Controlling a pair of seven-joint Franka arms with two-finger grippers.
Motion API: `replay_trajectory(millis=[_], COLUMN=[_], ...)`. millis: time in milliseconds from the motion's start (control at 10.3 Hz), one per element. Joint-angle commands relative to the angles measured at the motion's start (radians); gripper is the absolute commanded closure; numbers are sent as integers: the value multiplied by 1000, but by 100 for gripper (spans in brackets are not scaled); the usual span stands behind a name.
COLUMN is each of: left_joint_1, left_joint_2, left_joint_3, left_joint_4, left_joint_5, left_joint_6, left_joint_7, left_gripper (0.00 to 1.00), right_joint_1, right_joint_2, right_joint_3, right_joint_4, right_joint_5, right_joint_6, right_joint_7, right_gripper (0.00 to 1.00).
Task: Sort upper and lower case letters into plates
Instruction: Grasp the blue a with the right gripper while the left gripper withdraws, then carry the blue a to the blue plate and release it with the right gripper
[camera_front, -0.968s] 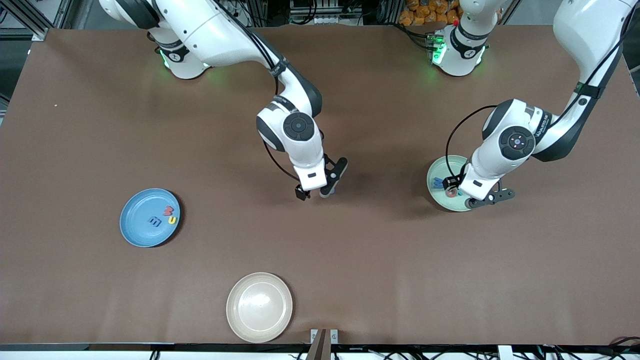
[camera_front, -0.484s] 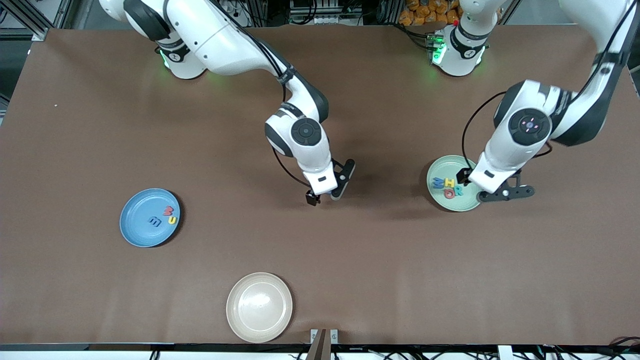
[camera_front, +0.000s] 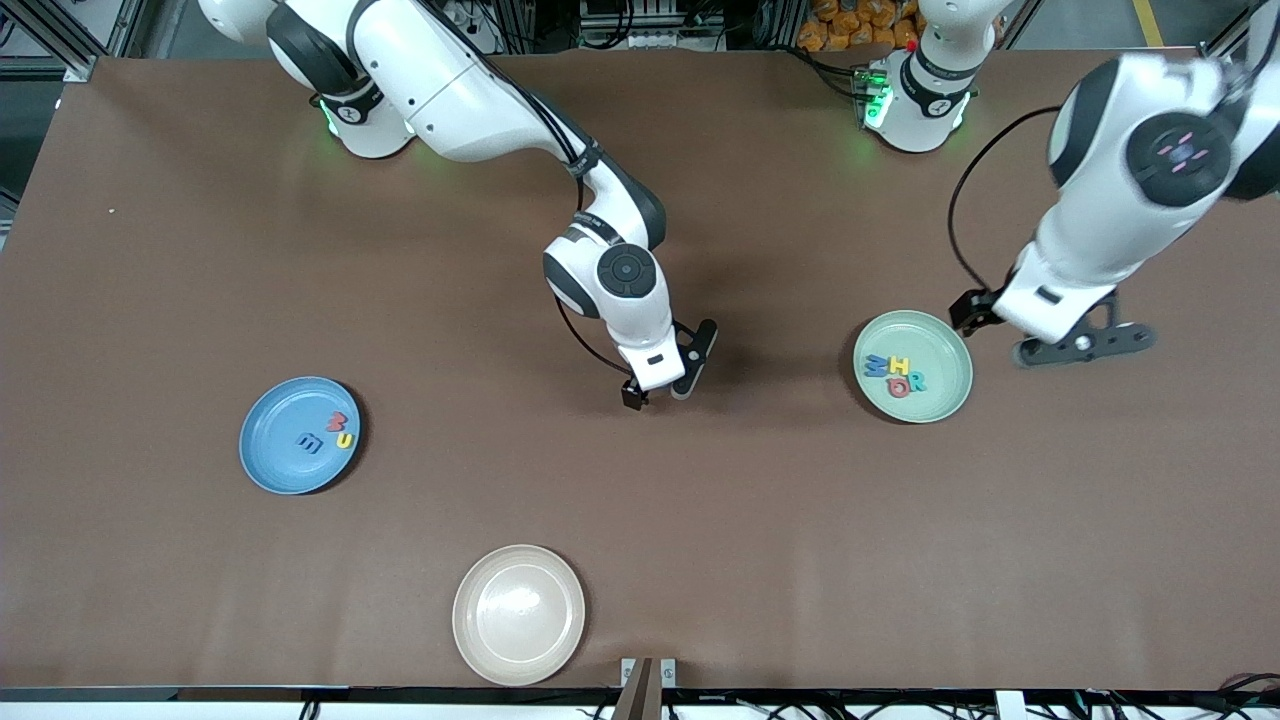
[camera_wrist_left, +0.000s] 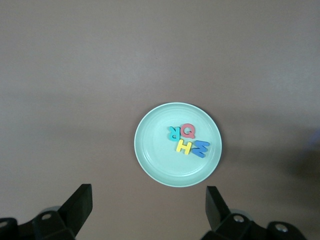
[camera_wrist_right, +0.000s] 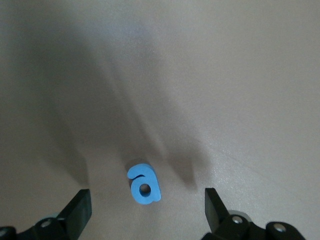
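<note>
A blue lower case letter a (camera_wrist_right: 144, 186) lies on the brown table between the fingers of my right gripper (camera_wrist_right: 145, 214), which is open low over the table's middle (camera_front: 668, 385); the front view hides that letter. The mint green plate (camera_front: 938, 352) holds a blue M (camera_front: 877, 365), yellow H (camera_front: 899, 366), red Q (camera_front: 899, 387) and teal R (camera_front: 917, 382). My left gripper (camera_front: 1060, 345) hangs open and empty, high beside that plate (camera_wrist_left: 155, 150). The sky blue plate (camera_front: 272, 430) holds a red w (camera_front: 336, 422), yellow u (camera_front: 344, 440) and blue m (camera_front: 311, 443).
A beige plate (camera_front: 519, 640) stands empty near the table's front edge, nearer to the camera than the right gripper. Brown table surface stretches between the three plates.
My left gripper opened, rose off the mint plate and swung toward the left arm's end, uncovering the letters there. The right gripper shifted slightly toward the left arm's end.
</note>
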Motion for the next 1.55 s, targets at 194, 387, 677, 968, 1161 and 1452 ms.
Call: replay_trajectory(millis=[194,387,677,968,1161,1452], left_joint_1=[-242,-361,-434,-520,-559,-587], left_joint_2=[-43,-48,-86,-111,-116,-116], left_joint_3=[254,411,539,638,680,712], left_joint_4=[156,213,222,221,218,209], left_joint_5=[-71,-108,-175,-198,-206,-214], left_joint_6=[-163,-205,-223,-240,-243,-243], left_joint_7=[29,35,109,112,140,180], left_gripper=[0,0,0,0,0,0], right_joint_1=[2,2,-1,-6,-8,-21], right_joint_2=[55,58,70,75,75,51], right_joint_3=[0,0,-2,-2,-2,-2], right_joint_4=[69,67,67,67,70,77], right_joint_5=[-21,-22,-22,-21,-22,-21], right_joint_6=[-5,-5,0,0,0,-5], right_joint_7=[-4,-4,-15,-15,-47,-87], right_gripper=[0,0,52,100,100,100])
